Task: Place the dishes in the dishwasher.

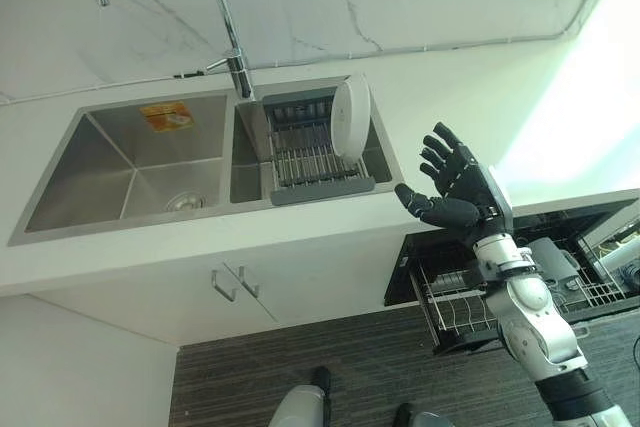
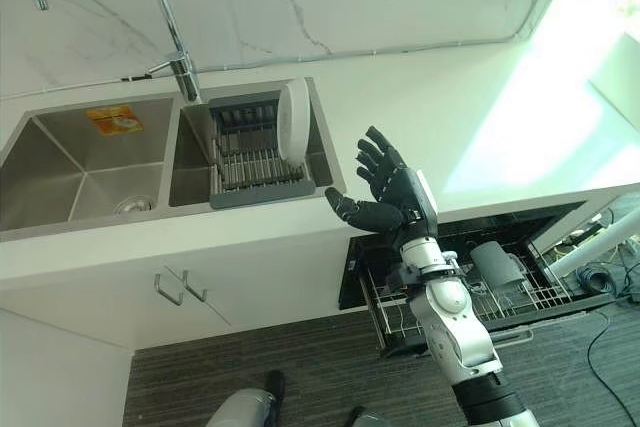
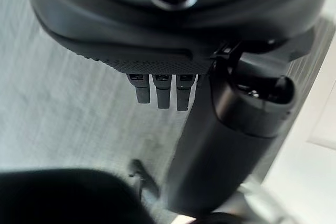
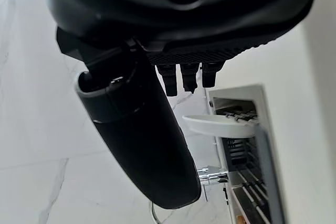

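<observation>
Right hand (image 1: pixel 462 187) open, empty, at four o'clock of white plate (image 1: pixel 351 117) unmoved in drying rack (image 1: pixel 316 159); dishwasher rack (image 2: pixel 470 297) pulled out.

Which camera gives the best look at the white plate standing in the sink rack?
The left eye view: the white plate stands on edge in the rack, unobstructed. The right eye view shows nearly the same. The right wrist view catches it edge-on past the right hand.
</observation>
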